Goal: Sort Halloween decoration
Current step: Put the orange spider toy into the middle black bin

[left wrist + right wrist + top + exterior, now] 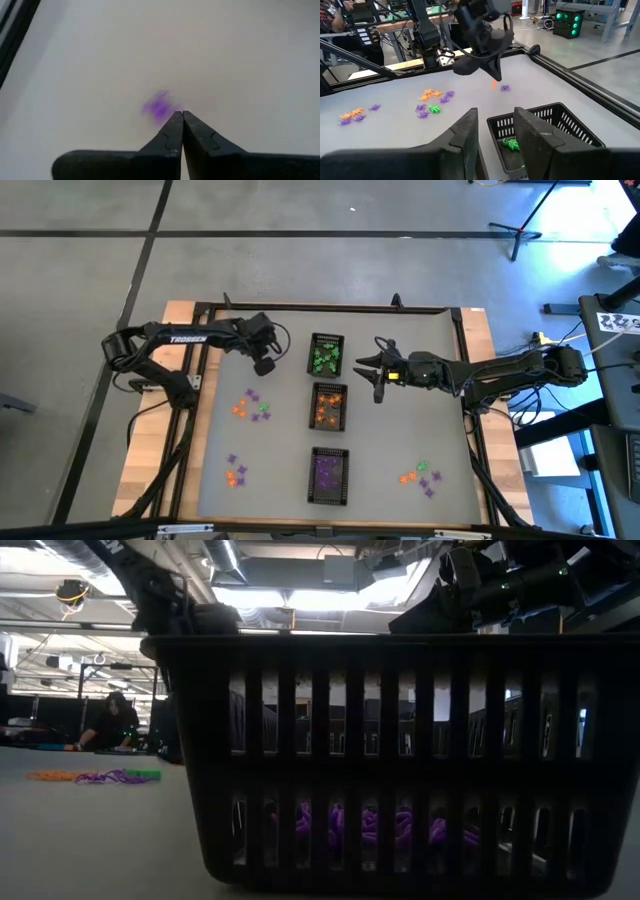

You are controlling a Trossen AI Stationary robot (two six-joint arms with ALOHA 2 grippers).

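Tiny orange, green and purple Halloween trinkets lie in loose clusters on the grey table (pixel 400 420): one cluster (pixel 250 406) at the left, one (pixel 236 472) nearer, and one (pixel 420 476) at the near right. My left gripper (pixel 266 367) hangs shut above the table, left of the green-filled tray (pixel 326 355), with an orange trinket at its fingertips. A purple trinket (pixel 157 106) lies on the table just past them. My right gripper (pixel 495 131) waits open to the right of the trays, holding nothing. My left gripper pinches a tiny orange trinket (pixel 493 84) at the very free ends of its two fingers. The fingers slant steeply down from above. The trinket hangs just below the tips, clear of the table. In the left wrist view the shut fingers (pixel 172 131) hide it.
Three black mesh trays stand in a row down the table's middle. The far one holds green trinkets, the middle one (pixel 329 406) orange and the near one (pixel 328 476) purple. A black frame (pixel 330 308) runs round the table. A person sits in the room behind (pixel 112 725).
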